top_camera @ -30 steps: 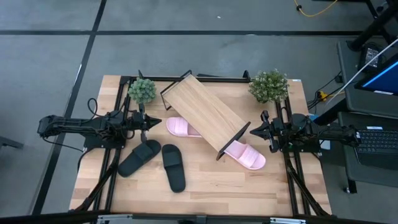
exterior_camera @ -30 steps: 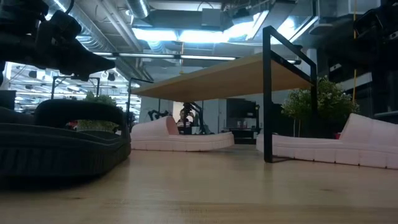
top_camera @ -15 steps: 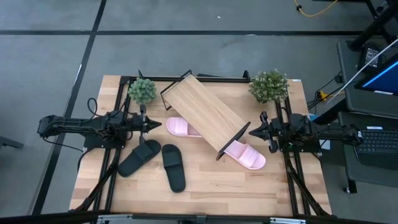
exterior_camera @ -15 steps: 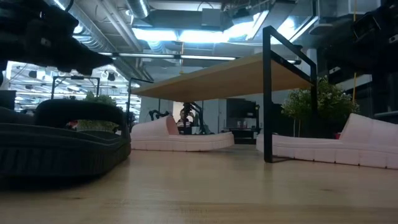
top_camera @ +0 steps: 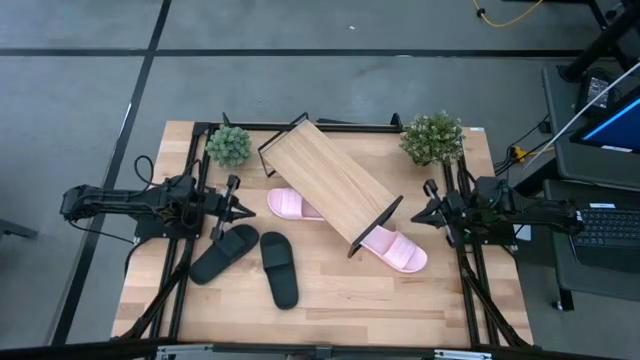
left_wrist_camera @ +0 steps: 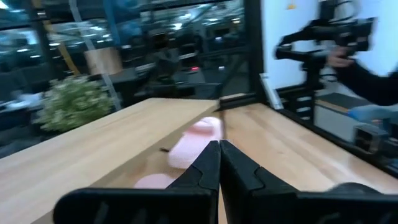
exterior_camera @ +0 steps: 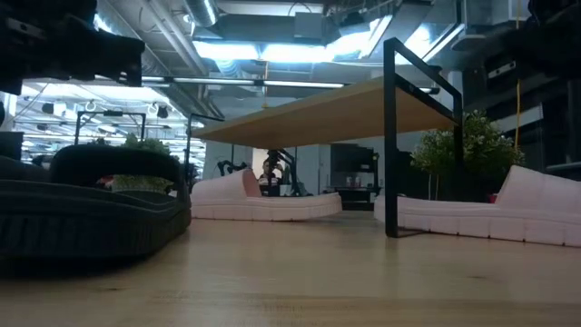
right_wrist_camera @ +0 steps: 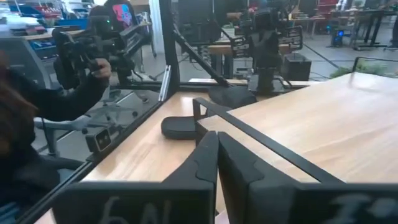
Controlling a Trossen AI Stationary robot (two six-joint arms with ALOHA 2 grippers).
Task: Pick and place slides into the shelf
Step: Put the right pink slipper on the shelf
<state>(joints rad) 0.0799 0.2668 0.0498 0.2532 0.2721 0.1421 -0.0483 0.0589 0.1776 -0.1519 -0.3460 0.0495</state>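
High view: both clenched tools, left tool [top_camera: 243,208] and right tool [top_camera: 418,215], flank the shelf [top_camera: 330,183]; careless reaches toward the pink slides [top_camera: 395,250] could knock it.

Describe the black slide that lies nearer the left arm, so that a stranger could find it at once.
Start at the shelf, the long wood-grain board lying slantwise across the table's middle. Two black slides lie on its left-arm side; take the black slide beside the left gripper. Unlike its more upright partner, it lies strongly slanted.

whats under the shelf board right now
Both pink slides lie partly beneath the shelf; one end of each sticks out. Their covered parts, and anything else underneath, cannot be seen from above.
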